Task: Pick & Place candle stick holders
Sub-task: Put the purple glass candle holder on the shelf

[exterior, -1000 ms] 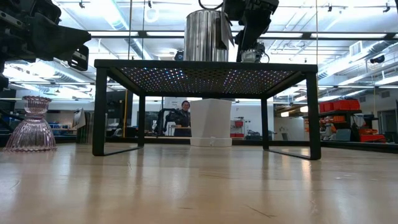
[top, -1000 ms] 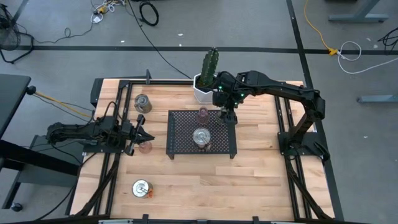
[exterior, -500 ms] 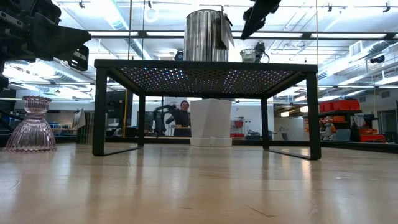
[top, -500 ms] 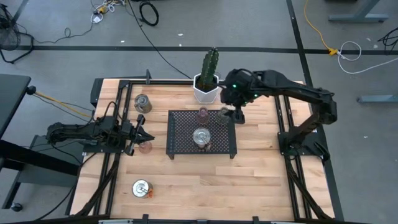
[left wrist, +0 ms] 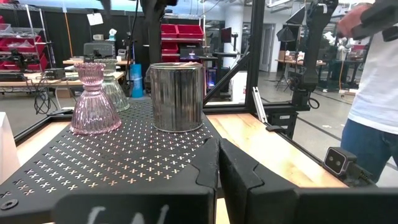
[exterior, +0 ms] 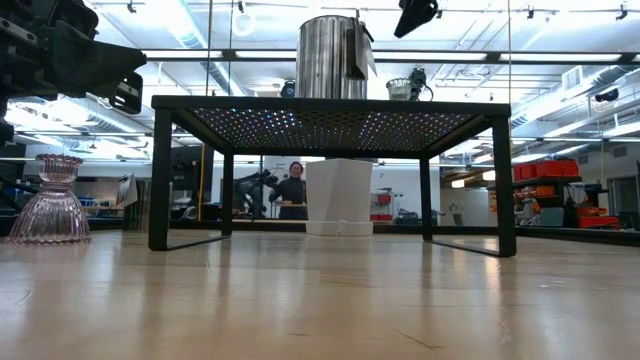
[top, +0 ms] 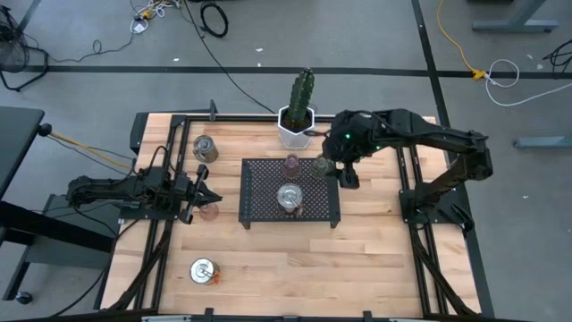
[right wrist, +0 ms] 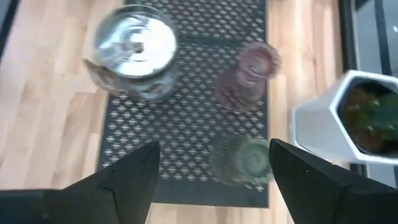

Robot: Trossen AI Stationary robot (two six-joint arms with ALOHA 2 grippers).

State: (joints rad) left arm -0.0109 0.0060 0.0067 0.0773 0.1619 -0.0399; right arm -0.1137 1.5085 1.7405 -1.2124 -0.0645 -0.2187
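On the black mesh tray [top: 259, 210] stand a pinkish glass holder [top: 291, 163], a greenish glass holder [top: 322, 166] and a shiny silver holder [top: 289, 197]. My right gripper [top: 350, 177] hangs open above the tray's right edge, apart from the greenish holder [right wrist: 239, 160]; only a fingertip of it [exterior: 415, 15] shows in the low view. My left gripper [top: 201, 192] rests shut and level at the table's left, beside another pinkish holder [top: 208, 211] that stands on the wood. Silver holders stand at the far left [top: 205, 148] and near left [top: 205, 270].
A white hexagonal pot [top: 296, 130] with a cactus stands just beyond the tray's far edge, close to my right arm. Bare wood lies near and right of the tray. A person [left wrist: 379, 81] stands beyond the table.
My right gripper has risen from around the greenish holder and drawn back toward the table's right edge. The greenish holder stays standing at the tray's far right corner.
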